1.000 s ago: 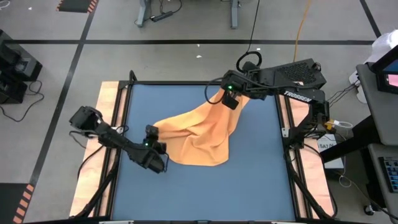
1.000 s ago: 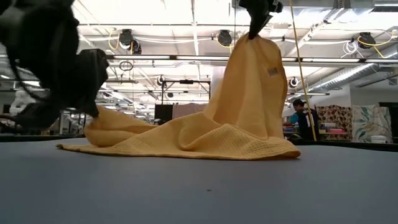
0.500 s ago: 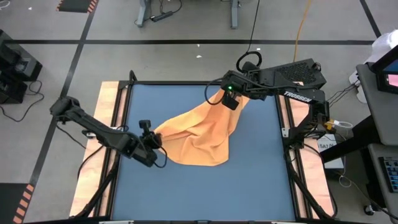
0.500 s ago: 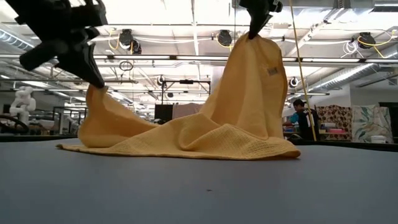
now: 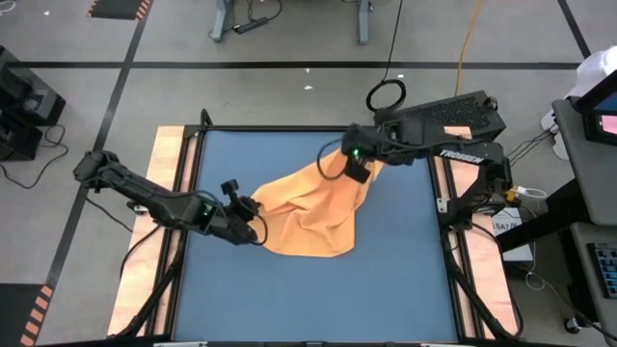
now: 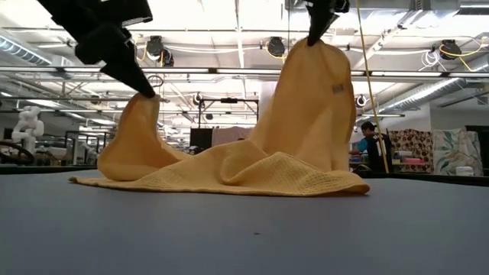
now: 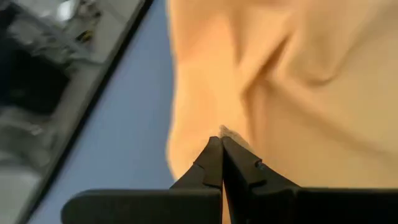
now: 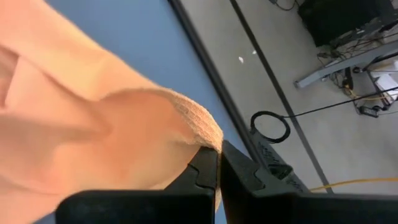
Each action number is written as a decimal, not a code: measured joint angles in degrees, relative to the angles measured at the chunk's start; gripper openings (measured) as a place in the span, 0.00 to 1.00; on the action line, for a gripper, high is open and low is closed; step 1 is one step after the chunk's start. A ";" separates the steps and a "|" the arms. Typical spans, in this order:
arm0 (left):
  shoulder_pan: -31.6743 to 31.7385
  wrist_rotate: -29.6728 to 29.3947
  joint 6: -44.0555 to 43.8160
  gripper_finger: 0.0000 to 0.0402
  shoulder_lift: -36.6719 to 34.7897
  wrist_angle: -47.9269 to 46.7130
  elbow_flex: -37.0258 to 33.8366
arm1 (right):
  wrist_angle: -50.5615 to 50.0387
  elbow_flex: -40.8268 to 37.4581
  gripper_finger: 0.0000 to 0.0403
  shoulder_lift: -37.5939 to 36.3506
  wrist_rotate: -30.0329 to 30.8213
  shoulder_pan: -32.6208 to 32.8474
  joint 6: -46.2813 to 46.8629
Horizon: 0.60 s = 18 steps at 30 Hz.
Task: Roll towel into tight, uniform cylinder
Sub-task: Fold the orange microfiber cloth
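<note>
Table mat [image 5: 395, 270]: blue surface inside a dark frame; the landmark for every entry below.
Towel [image 5: 310, 207]: orange-yellow cloth, unrolled, lying crumpled about the middle of the mat; its near hem rests flat on the mat, and two corners are raised off it into peaks, one toward the mat's left side, one toward its far right.
Towel, low view [image 6: 229, 164]: left peak the lower, right peak the taller; weave visible along the near hem.
Tag [image 6: 336, 89]: small pale label on the towel's taller peak, near its top.
Left gripper [image 5: 253, 210]: above the mat's left half, at the towel's left corner; fingers [image 7: 214, 163] pressed together with a fold of towel [image 7: 280, 93] pinched at their tips, corner lifted clear of the mat.
Right gripper [image 5: 357, 166]: above the mat's far right part; fingers [image 8: 208, 168] closed tight on the towel's [image 8: 93, 130] far corner, holding it higher than the left one.
Wooden border [image 5: 169, 164]: pale boards flanking the mat on left and right.
Cable loop [image 5: 386, 95]: dark ring on the floor just beyond the mat's far edge.
Person [image 6: 370, 145]: standing in the room well beyond the mat, seen right of the towel in the low view.
</note>
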 joint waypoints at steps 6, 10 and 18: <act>0.77 2.55 0.31 0.00 3.67 0.67 -1.70 | 2.02 -7.93 0.00 0.02 0.03 4.17 3.52; 2.05 5.44 -1.84 0.00 7.04 1.69 -4.55 | 6.81 -14.83 0.00 0.07 0.00 6.67 5.83; 2.17 8.10 -2.45 0.07 9.51 1.84 -5.07 | 17.70 -25.54 0.00 0.07 -0.19 9.96 6.04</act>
